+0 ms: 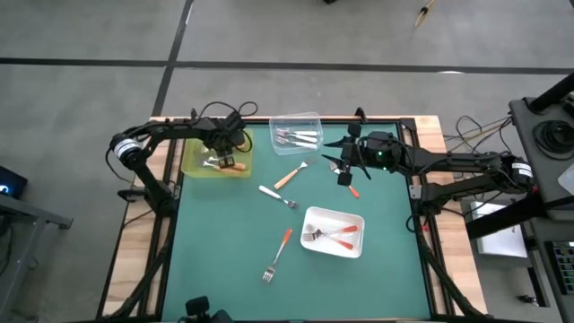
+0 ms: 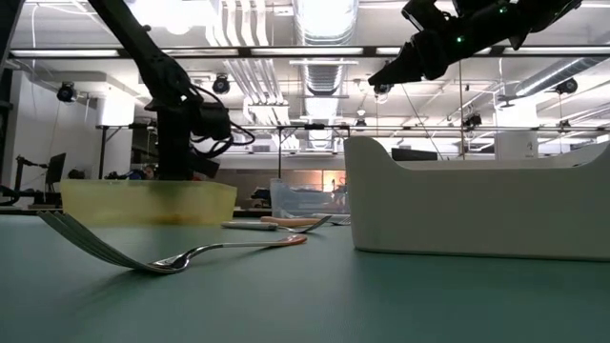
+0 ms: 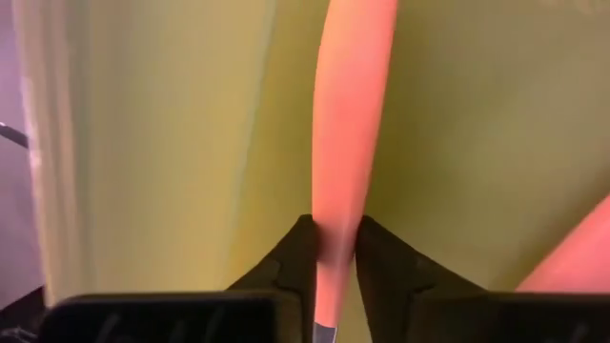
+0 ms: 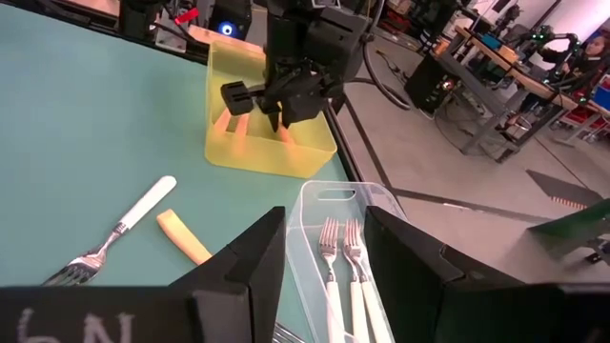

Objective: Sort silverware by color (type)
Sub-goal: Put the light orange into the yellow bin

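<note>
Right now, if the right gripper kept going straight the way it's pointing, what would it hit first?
Most likely the left arm or its gripper, at the yellow tray; depth is hard to judge.

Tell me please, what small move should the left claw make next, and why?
Probably it should open and let go. The left claw is down inside the yellow tray, its fingers pinching an orange-handled fork whose handle lies against the tray's floor beside another orange handle. The right claw hangs open near the clear tray.
</note>
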{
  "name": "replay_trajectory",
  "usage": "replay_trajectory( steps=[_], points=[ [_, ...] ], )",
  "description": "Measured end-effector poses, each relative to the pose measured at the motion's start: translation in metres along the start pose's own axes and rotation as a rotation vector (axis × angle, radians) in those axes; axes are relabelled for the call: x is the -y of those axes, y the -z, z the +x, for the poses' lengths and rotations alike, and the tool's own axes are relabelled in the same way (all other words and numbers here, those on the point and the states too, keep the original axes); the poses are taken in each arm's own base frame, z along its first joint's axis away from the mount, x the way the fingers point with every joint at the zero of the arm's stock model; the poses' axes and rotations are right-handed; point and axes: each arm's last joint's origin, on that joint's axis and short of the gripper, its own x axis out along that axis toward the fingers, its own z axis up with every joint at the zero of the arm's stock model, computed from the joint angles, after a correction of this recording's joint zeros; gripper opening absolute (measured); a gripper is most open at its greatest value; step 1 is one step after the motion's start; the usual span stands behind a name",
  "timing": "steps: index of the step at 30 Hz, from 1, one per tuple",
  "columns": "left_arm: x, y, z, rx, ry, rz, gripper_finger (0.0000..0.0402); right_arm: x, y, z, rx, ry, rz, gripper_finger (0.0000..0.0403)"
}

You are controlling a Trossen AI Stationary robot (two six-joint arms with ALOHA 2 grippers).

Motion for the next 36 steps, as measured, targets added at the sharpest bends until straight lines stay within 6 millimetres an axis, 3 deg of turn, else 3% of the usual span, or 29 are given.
replay_trajectory(
  steps=[7, 15, 26, 36],
  points=[
    [-0.001, 0.002, -0.006, -0.016, -0.002, -0.027, 0.0027, 0.0, 0.0, 0.0, 0.0, 0.0, 0.007, 0.0137],
    [-0.006, 0.006, -0.029, -0.077, 0.043, -0.033, 0.0027, 0.0, 0.0, 0.0, 0.0, 0.0, 0.015, 0.0137],
    [-0.007, 0.01, -0.064, -0.074, 0.361, 0.025, 0.0027, 0.0, 0.0, 0.0, 0.0, 0.0, 0.016, 0.0137],
    [-0.018, 0.003, -0.075, -0.014, 0.346, 0.111, 0.0033, 0.0, 0.0, 0.0, 0.0, 0.0, 0.016, 0.0137]
  ],
)
